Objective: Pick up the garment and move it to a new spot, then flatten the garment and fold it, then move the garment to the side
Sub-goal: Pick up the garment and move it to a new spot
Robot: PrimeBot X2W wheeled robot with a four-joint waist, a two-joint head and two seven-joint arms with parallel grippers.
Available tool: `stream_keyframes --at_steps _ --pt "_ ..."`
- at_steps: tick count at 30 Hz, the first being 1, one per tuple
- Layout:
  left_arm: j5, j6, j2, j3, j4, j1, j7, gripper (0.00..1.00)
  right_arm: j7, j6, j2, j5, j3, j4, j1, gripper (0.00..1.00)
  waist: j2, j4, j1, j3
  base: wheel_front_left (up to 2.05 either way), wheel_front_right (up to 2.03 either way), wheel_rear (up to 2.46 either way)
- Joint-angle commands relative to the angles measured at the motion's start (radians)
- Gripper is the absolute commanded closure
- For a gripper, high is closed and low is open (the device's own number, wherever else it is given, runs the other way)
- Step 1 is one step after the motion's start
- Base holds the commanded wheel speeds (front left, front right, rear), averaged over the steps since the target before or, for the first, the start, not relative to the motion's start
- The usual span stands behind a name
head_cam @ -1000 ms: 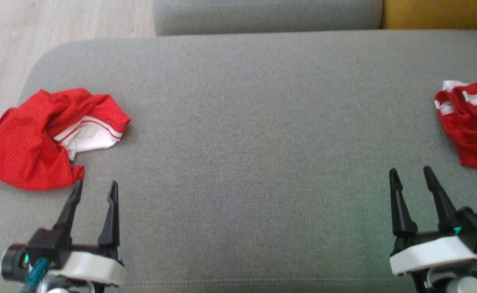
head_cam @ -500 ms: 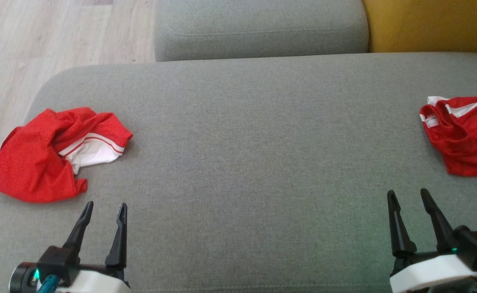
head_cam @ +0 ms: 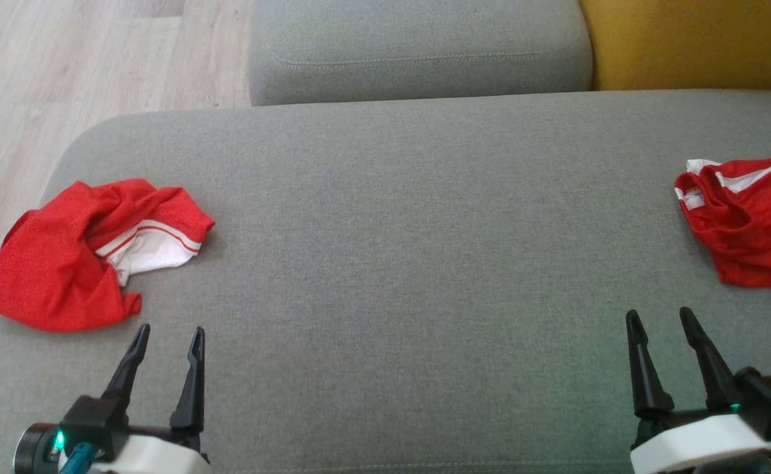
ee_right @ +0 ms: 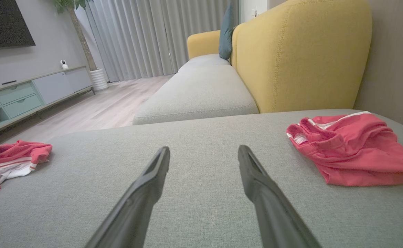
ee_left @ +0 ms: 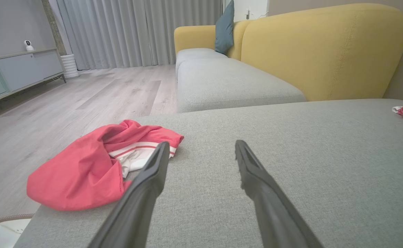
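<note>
Far left, pale wood floor (head_cam: 62, 79) runs past the rounded corner of the big grey sofa seat (head_cam: 411, 263). On that corner lies a crumpled red garment (head_cam: 49, 276), heaped up, with a white panel and thin red stripes turned toward the middle of the seat. It sits near the left edge and nothing touches it.

Just below it in the head view hangs the left tool (head_cam: 169, 329), its two dark fingers spread wide with nothing between them. The tips are close to the garment's lower hem but apart from it.

Across the middle there is plain grey weave. Behind it sits another grey cushion (head_cam: 418, 52), and a yellow backrest (head_cam: 688, 43) rises to its right.

Now the right side. The right tool (head_cam: 659, 313) is over the seat with jaws just as wide, gripping nothing. Up and to its right lies a second red garment (head_cam: 750, 227) with white trim, rumpled and cut off by the head view's edge. The right wrist view shows it whole, resting on the seat, apart from the fingers.

Which of the two is the one to fold, I cannot tell.
</note>
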Motion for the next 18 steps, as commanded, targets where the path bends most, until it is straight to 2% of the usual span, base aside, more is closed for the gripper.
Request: stream_keyframes --at_steps 1,12,18 --pt "0.003 0.008 0.016 0.027 -0.037 -0.035 0.001 0.00 0.001 0.004 -0.006 0.008 0.022 -0.037 -0.030 0.00 0.0000 0.000 0.0001 -0.001 0.00 0.00 0.00" --pt "-0.004 0.018 0.018 0.019 -0.026 -0.044 0.003 0.00 -0.004 0.004 -0.006 0.020 0.019 -0.027 -0.033 0.00 0.0000 -0.003 0.0001 -0.003 0.00 0.00 0.00" --pt "-0.016 0.020 0.020 0.021 -0.018 -0.063 0.003 0.00 -0.006 0.004 -0.006 0.023 0.010 -0.025 -0.027 0.00 0.0000 0.025 0.0001 0.000 0.00 0.00 0.00"
